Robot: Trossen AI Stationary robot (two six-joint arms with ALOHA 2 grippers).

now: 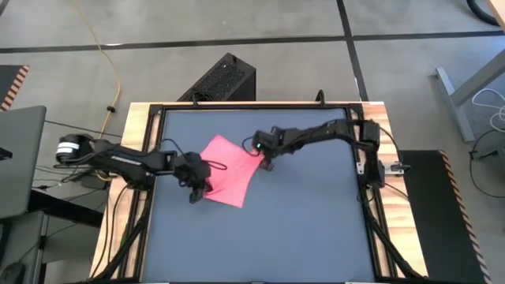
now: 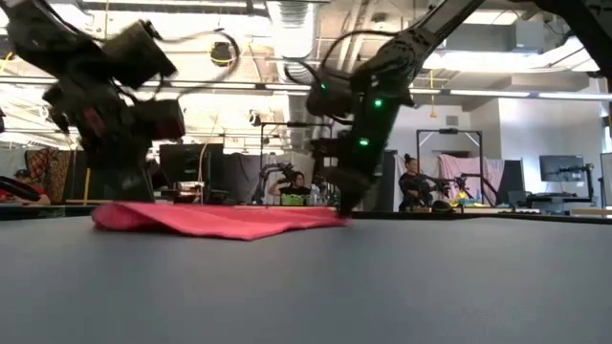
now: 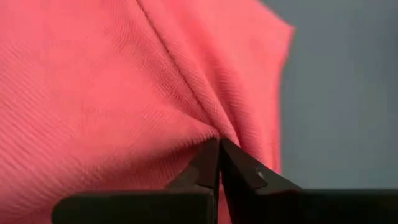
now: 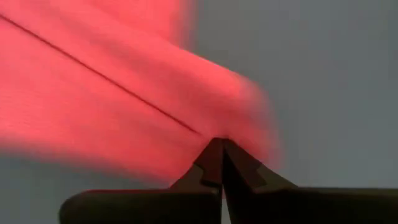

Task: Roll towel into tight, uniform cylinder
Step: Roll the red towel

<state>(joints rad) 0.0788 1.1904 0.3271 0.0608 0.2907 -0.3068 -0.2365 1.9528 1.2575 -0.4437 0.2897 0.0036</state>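
High view: left claw [image 1: 197,192] and right claw [image 1: 267,163] each pinch opposite corners of the towel [image 1: 229,172].

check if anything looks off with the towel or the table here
Nothing stands out. The pink towel lies flat, skewed on the table, not yet rolled; the left hand and right hand pinch its opposite edges.
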